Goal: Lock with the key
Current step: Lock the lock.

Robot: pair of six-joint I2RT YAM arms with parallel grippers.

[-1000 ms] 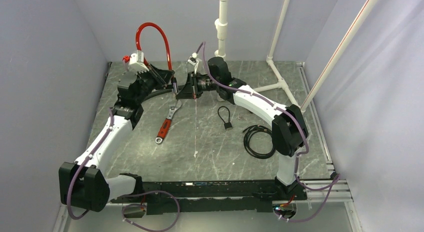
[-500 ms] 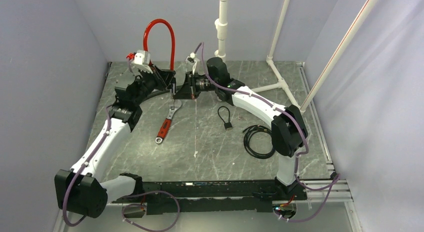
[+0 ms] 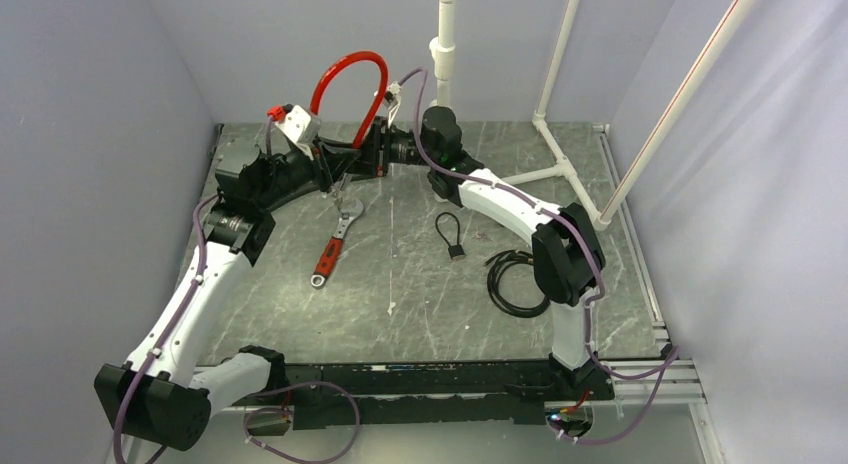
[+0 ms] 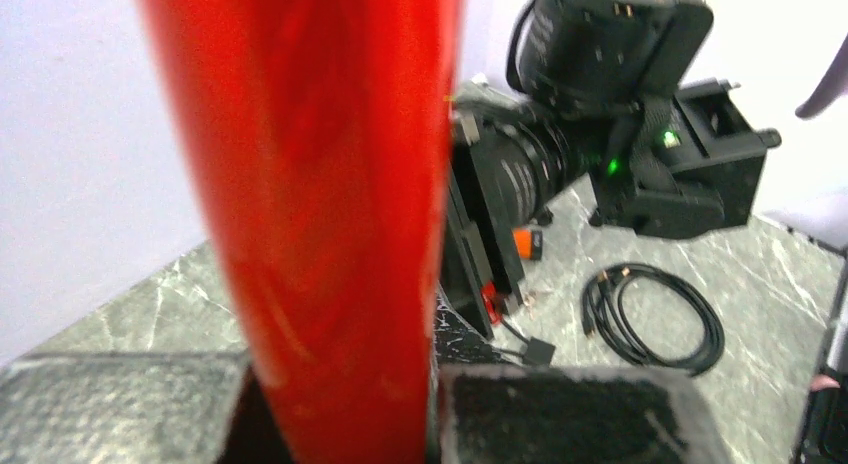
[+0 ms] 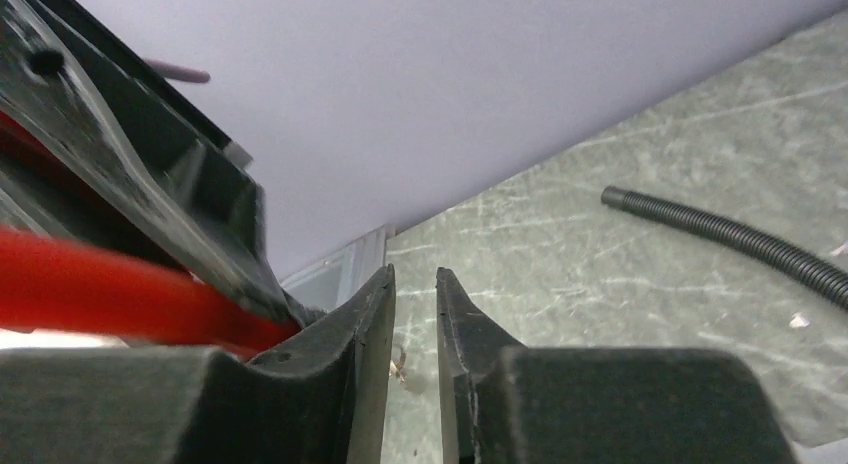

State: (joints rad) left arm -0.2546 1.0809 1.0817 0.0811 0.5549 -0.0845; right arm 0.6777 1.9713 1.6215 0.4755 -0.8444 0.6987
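Note:
The key (image 3: 456, 251), a small black head on a thin cord loop, lies on the table right of centre, away from both grippers. It also shows in the left wrist view (image 4: 540, 352). My left gripper (image 3: 352, 150) is raised at the back and shut on a thick red cable (image 3: 350, 59) that arches above it. The cable fills the left wrist view (image 4: 330, 184). My right gripper (image 3: 370, 154) is close against the left one. Its jaws (image 5: 415, 284) stand a narrow gap apart with nothing between. A small orange padlock (image 4: 530, 243) shows behind the right gripper.
A red-handled wrench (image 3: 334, 242) lies left of centre. A coiled black cable (image 3: 515, 284) lies at the right, also in the left wrist view (image 4: 655, 314). A black ribbed hose (image 5: 735, 242) lies on the table. White pipes (image 3: 443, 44) stand at the back.
My left gripper has swung the red cable up and to the right. My right gripper has risen and moved left to meet it. The key has not moved.

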